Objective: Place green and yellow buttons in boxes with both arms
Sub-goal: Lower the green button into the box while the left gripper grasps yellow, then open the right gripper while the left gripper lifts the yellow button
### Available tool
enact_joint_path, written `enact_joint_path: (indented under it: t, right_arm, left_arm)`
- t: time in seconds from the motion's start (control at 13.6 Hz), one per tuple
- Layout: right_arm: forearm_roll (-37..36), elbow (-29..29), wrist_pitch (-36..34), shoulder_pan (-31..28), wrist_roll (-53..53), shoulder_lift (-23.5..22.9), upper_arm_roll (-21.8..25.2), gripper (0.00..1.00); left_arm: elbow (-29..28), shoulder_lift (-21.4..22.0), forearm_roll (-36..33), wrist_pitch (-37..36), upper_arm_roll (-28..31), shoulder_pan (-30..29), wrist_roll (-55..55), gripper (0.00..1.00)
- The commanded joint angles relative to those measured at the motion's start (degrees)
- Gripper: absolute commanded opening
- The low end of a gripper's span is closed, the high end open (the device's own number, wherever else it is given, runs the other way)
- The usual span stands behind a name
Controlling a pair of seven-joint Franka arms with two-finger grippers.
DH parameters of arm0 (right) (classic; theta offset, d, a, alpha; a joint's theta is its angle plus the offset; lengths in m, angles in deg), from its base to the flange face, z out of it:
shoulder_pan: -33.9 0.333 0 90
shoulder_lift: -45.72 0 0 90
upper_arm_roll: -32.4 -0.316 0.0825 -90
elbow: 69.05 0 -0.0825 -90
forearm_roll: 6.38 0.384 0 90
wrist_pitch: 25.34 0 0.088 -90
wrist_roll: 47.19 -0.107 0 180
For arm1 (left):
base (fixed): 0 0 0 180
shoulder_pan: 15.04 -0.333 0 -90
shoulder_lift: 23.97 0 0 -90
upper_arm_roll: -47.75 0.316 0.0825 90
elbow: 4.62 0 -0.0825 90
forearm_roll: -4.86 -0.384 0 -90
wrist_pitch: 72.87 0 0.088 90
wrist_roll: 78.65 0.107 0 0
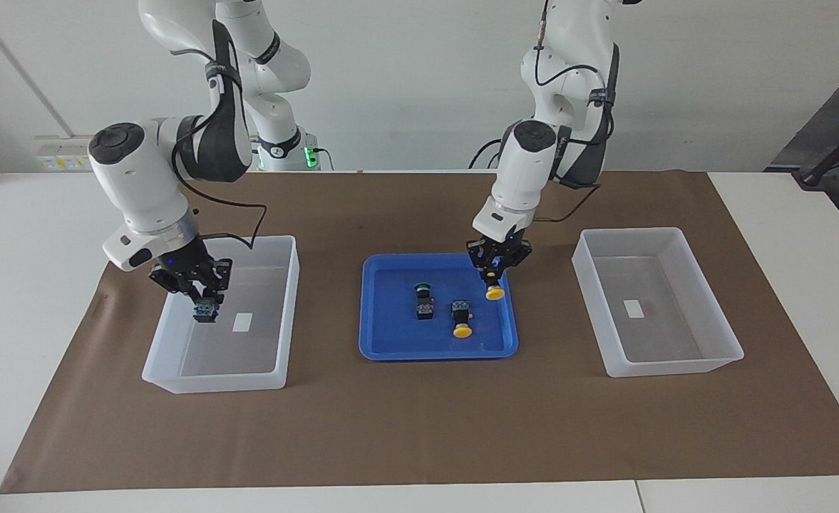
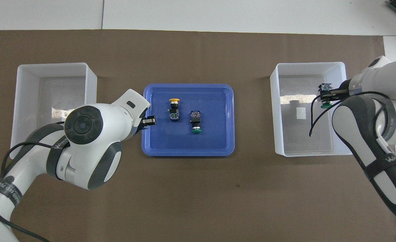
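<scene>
Right gripper (image 1: 204,303) has its fingers clamped on 1 green button (image 1: 205,311) over a box (image 1: 170,340); left gripper (image 1: 494,274) pinches a yellow button (image 1: 494,291) above the blue tray (image 1: 390,349).

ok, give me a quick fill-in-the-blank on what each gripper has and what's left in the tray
1. The right gripper holds a ____ button over a box.
2. The left gripper is shut on a ____ button over the tray.
3. ____ buttons lie loose in the tray.

Missing words: green; yellow; Two
</scene>
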Motion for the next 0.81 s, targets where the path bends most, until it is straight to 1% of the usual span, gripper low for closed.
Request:
enact_joint_path:
  t: [0.0,0.15,0.29,0.37,0.51,0.59,0.73]
  right_arm:
    - [0.1,0.04,4.84,-0.48,0.5,-3.76,-0.83,0.0]
    - [0.1,0.04,7.57,-0.56,0.42,-5.79,-0.83,0.0]
    - [0.19,-0.14,8.89,-1.0,0.41,-7.72,-0.83,0.0]
    - [0.19,-0.4,8.99,-1.0,0.33,-7.9,-0.83,0.01]
    - [0.19,-1.28,9.34,-0.92,-0.98,-8.08,-0.83,0.44]
    - [0.19,-1.45,9.34,-0.66,-1.69,-8.08,-0.83,0.54]
    - [0.19,-1.37,9.08,-0.56,-2.57,-7.99,-0.92,1.0]
  left_arm:
    - [1.69,1.15,-0.09,-2.24,-0.33,-6.15,5.71,0.0]
    - [3.18,0.71,-0.17,-2.07,-0.33,-11.51,13.86,0.0]
    - [4.5,0.1,-0.17,-1.46,-0.42,-16.88,22.83,0.0]
    - [4.59,0.01,-0.09,-1.11,-0.42,-18.73,26.01,0.0]
    - [4.68,-0.52,-0.17,0.3,-0.42,-22.42,30.68,0.0]
    - [4.6,-0.7,-0.17,1.0,-0.5,-23.48,32.44,0.0]
    - [4.59,-2.44,-0.09,3.89,-0.42,-25.59,36.74,0.0]
